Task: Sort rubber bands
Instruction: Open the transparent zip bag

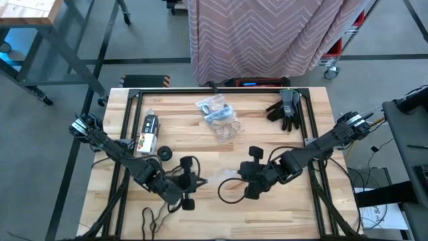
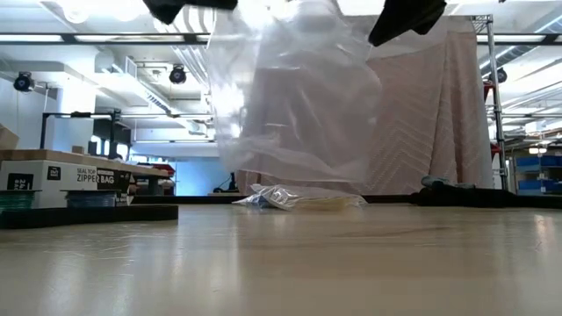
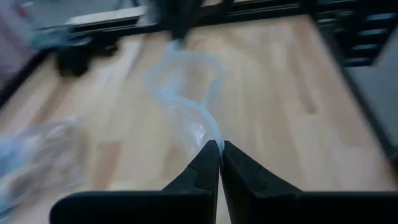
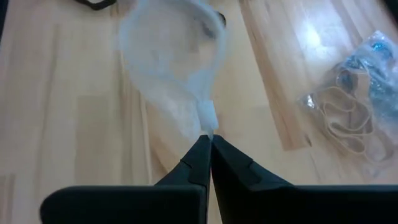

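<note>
High view: both arms are reaching in over the near middle of the wooden table (image 1: 281, 201), their grippers facing each other with a clear plastic bag (image 1: 215, 175) stretched between them.
Left gripper (image 1: 192, 175): sitting near-left of centre; in the left wrist view its fingers (image 3: 208, 163) are pressing together, pinching one edge of the clear bag.
Right gripper (image 1: 249, 175): sitting near-right of centre; in the right wrist view its fingers (image 4: 200, 155) are also pressing together, clamping the opposite edge of the same bag.
Held bag: hanging above the table in the low view (image 2: 285, 96), its mouth gaping open as a loop in both wrist views; what is inside, I cannot tell.
Rubber bands (image 1: 224, 122): lying in a small pile at the far middle of the table, mixed in with crinkled clear bags (image 1: 212, 106); tan loops and some blue ones are showing in the right wrist view (image 4: 348, 118). Well apart from both grippers.
Black loop (image 1: 231, 191): a thin dark loop of cable is hanging from the right gripper, above the table; another dark strand (image 1: 152, 217) is trailing at the near-left edge. Whether that strand is a band or cable, I cannot tell.
Work gloves (image 1: 286, 108): dark grey pair lying at the far right of the table.
Zipper bag box (image 1: 147, 139): lying on the left side, with a label showing; in the low view it is reading "seal top zipper bag" (image 2: 83, 175).
Background: a chevron-patterned cloth (image 1: 267, 33) is hanging beyond the far edge.
</note>
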Available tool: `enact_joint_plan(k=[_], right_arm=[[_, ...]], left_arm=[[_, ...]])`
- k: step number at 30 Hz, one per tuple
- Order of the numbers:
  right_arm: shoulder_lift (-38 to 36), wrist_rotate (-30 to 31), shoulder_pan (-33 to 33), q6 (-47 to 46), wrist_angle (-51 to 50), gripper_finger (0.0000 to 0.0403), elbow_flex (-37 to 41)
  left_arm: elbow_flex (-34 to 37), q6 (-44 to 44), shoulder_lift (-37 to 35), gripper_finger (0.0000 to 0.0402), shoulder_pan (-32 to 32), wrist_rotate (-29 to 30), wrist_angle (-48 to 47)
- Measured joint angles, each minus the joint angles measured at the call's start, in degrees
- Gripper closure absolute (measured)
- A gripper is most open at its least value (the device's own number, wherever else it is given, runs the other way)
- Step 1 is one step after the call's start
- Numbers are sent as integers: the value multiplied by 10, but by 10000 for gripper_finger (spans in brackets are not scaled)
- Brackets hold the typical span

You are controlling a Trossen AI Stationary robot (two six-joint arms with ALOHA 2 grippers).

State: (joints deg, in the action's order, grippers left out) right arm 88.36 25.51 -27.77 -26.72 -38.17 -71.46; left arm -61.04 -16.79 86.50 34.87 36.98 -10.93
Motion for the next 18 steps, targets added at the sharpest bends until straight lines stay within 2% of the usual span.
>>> enact_joint_plan(k=[3,12,18], right_arm=[[0,0,7,12,4,403,0],[-1,-5,9,82,58,403,0],[-1,-16,11,68,31,403,0]], left_arm=[[0,22,3,402,0,-22,32],[0,24,5,401,-23,0,45],[0,14,5,401,-25,20,28]])
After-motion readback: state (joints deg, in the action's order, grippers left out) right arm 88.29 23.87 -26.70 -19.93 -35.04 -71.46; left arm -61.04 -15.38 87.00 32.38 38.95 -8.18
